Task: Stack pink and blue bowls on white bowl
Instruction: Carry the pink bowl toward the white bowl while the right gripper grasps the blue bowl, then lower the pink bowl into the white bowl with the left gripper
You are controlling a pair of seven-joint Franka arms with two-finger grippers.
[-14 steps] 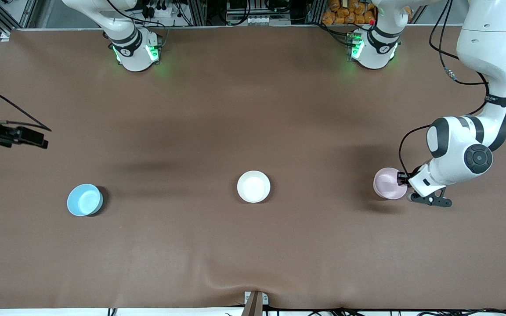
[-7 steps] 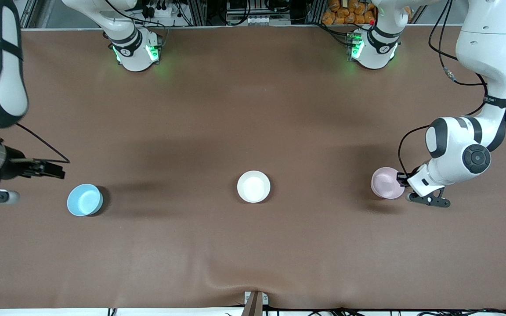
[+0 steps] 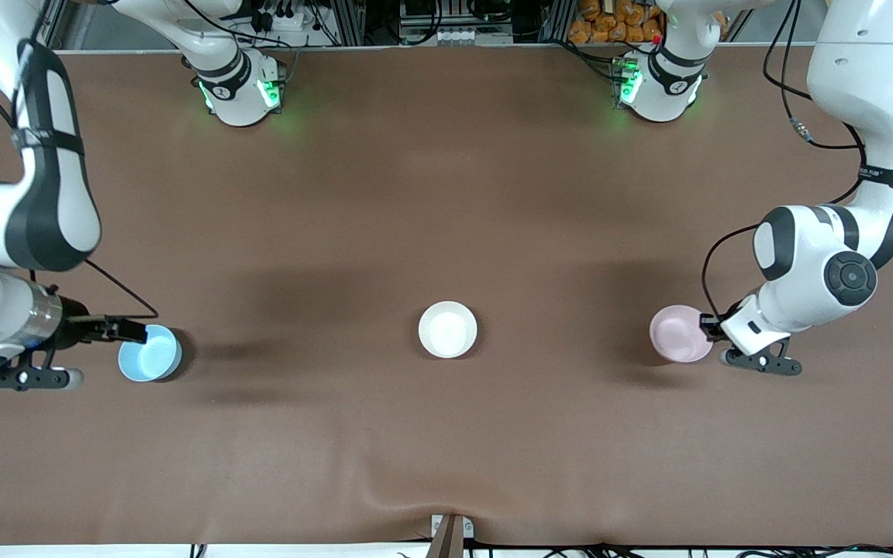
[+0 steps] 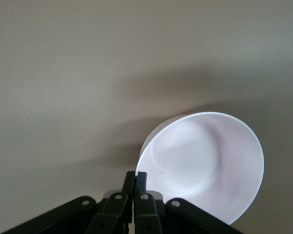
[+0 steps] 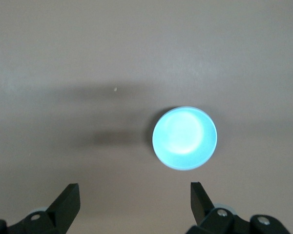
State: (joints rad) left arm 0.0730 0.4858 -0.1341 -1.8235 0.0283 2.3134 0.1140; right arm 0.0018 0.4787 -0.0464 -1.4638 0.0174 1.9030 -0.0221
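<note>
Front view: left gripper (image 3: pixel 711 328) fingers pinch the pink bowl (image 3: pixel 679 333) rim, so lift it level toward the white bowl (image 3: pixel 447 329); right gripper (image 3: pixel 135 332), fingers spread, hovers over the blue bowl (image 3: pixel 150 353).

A high front camera looks steeply down across the brown counter (image 3: pixel 446 194) toward the two arm bases along its top edge, wide enough to take in all three bowls in a row. The left wrist camera sits close over its own jaws, facing down at the pink bowl (image 4: pixel 205 163), which fills much of that view; the front view shows the same bowl (image 3: pixel 679 333) at the left arm's end. The right wrist camera hangs higher, looking straight down on the blue bowl (image 5: pixel 184 138), also seen from the front (image 3: pixel 150 353).
</note>
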